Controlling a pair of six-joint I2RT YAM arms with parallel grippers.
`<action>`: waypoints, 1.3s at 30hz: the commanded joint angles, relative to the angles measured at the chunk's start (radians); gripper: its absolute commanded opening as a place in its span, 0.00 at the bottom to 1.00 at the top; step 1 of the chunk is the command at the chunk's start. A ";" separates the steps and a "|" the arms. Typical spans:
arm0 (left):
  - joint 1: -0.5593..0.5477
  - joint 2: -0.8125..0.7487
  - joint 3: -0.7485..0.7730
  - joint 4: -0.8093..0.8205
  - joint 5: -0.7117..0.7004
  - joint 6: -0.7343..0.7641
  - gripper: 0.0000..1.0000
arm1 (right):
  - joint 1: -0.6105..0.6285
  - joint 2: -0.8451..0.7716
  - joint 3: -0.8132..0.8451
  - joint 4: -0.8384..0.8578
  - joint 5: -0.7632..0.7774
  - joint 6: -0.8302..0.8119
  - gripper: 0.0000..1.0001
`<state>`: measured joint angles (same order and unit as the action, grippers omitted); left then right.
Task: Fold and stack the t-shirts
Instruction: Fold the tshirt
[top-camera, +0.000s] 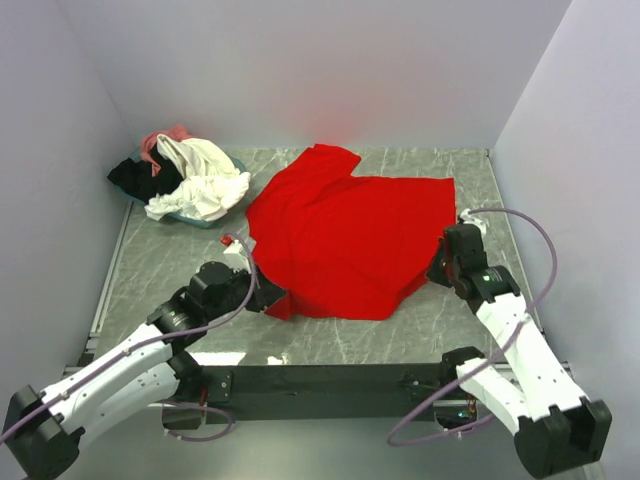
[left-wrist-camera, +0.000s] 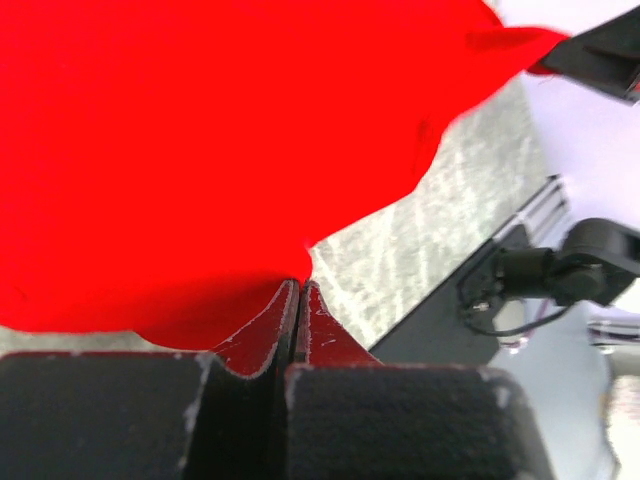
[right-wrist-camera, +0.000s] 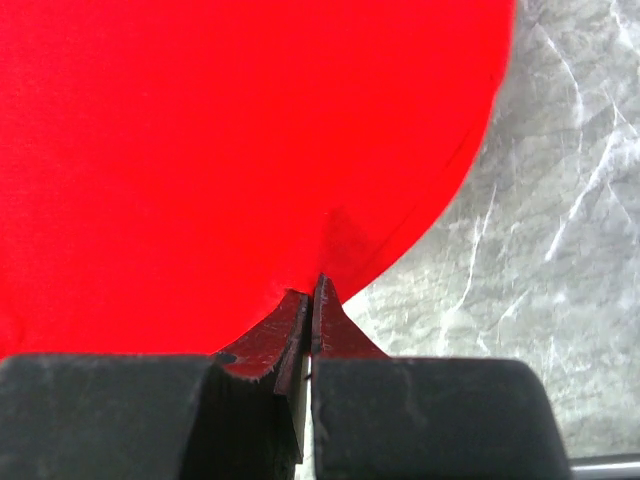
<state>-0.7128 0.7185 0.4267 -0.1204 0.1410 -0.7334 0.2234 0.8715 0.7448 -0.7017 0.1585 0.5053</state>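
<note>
The red t-shirt (top-camera: 350, 235) lies spread across the middle of the grey marble-patterned table (top-camera: 450, 325). It is roughly flat, with one sleeve pointing toward the far wall and a few soft wrinkles across the body. Its cloth is plain.

The left gripper (top-camera: 268, 296) sits at the shirt's near-left corner. In the left wrist view, the left gripper (left-wrist-camera: 298, 288) has its jaws pressed together with no gap, and the tips pinch the shirt's hem (left-wrist-camera: 300, 262). The right gripper (top-camera: 437, 270) sits at the shirt's near-right edge. In the right wrist view, this gripper (right-wrist-camera: 313, 290) is likewise clamped tight. The red cloth (right-wrist-camera: 250, 150) puckers into a small fold just where the tips bite it. Both hold the cloth well above the tabletop.

The other shirts are well apart from the red one, at the far-left corner of the table. They are heaped in a teal-rimmed tray (top-camera: 195, 218). A cream-white shirt (top-camera: 205, 185) lies on top and spills over the near rim. A black shirt (top-camera: 135, 178) is bunched at the left of the pile, and a pink shirt (top-camera: 165, 138) shows at the back.

A small red-and-white piece (top-camera: 232, 240) lies just beside the left wrist; it is too small to read. Lilac cables (top-camera: 545, 250) loop along both arms.
</note>
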 joint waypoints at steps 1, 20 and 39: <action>-0.004 -0.080 -0.020 -0.024 -0.003 -0.058 0.01 | -0.004 -0.064 0.033 -0.079 -0.016 0.025 0.00; -0.004 -0.415 -0.037 -0.274 -0.109 -0.244 0.01 | -0.004 -0.230 0.114 -0.208 -0.085 0.013 0.00; -0.001 -0.165 0.004 -0.049 -0.138 -0.213 0.01 | -0.004 -0.132 0.047 0.033 -0.191 0.134 0.00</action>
<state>-0.7132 0.5007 0.3645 -0.2886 0.0357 -0.9661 0.2234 0.7059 0.8005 -0.8150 0.0063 0.5934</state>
